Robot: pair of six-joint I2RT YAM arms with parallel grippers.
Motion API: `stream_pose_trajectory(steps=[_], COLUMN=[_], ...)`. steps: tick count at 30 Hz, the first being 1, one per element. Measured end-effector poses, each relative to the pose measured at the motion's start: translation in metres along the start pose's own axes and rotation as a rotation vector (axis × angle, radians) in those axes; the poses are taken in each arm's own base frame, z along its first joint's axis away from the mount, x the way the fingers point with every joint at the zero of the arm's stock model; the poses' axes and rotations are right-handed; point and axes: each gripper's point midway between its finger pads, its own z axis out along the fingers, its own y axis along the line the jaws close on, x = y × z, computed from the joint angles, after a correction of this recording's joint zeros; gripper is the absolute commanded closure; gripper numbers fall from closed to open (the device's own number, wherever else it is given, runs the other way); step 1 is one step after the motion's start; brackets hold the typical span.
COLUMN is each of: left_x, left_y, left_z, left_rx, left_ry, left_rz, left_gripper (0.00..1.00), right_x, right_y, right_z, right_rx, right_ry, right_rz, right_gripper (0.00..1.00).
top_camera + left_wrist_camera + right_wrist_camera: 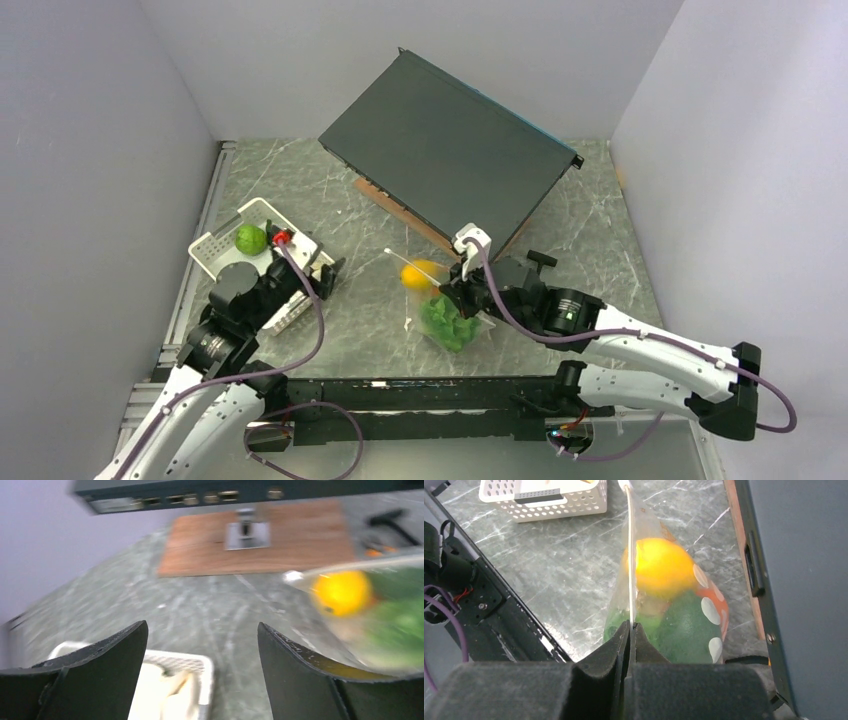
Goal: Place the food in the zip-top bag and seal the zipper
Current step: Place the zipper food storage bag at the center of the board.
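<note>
The zip-top bag (445, 305) lies at the table's middle, clear with white dots. Inside it show a yellow lemon (421, 273), green lettuce (447, 322) and, in the right wrist view, an orange piece (718, 605). My right gripper (452, 284) is shut on the zipper (630, 555), a thin whitish strip running away from the jaws; the lemon (663, 567) and lettuce (676, 630) sit just beyond. My left gripper (328, 278) is open and empty over the basket's right end, left of the bag (380, 615). A round green fruit (250, 239) sits in the basket.
The white perforated basket (212, 250) stands at the left, with white pieces (165, 690) in it under my left gripper. A large flat black box (450, 150) is held up above a wooden board (390, 205) at the back. Grey walls close both sides.
</note>
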Motion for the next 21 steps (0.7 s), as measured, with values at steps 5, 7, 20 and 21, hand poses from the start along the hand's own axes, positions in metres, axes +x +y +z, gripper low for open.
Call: stream_pose_trajectory(steps=[5, 7, 20, 21], left_x=[0.005, 0.007, 0.009, 0.009], left_y=[0.055, 0.068, 0.09, 0.091], left_z=[-0.018, -0.025, -0.041, -0.041], left_rx=[-0.328, -0.41, -0.557, -0.562], left_ry=[0.027, 0.04, 0.054, 0.055], left_rz=[0.002, 0.0, -0.006, -0.006], left_gripper=[0.19, 0.2, 0.21, 0.21], right_x=[-0.009, -0.016, -0.054, -0.053], right_y=[0.003, -0.003, -0.037, -0.036], right_z=[0.006, 0.005, 0.002, 0.006], right_rx=[0.055, 0.098, 0.319, 0.334], right_ry=[-0.018, -0.04, -0.138, -0.135], right_rz=[-0.025, -0.026, -0.139, -0.152], right_gripper=[1.0, 1.0, 1.0, 1.0])
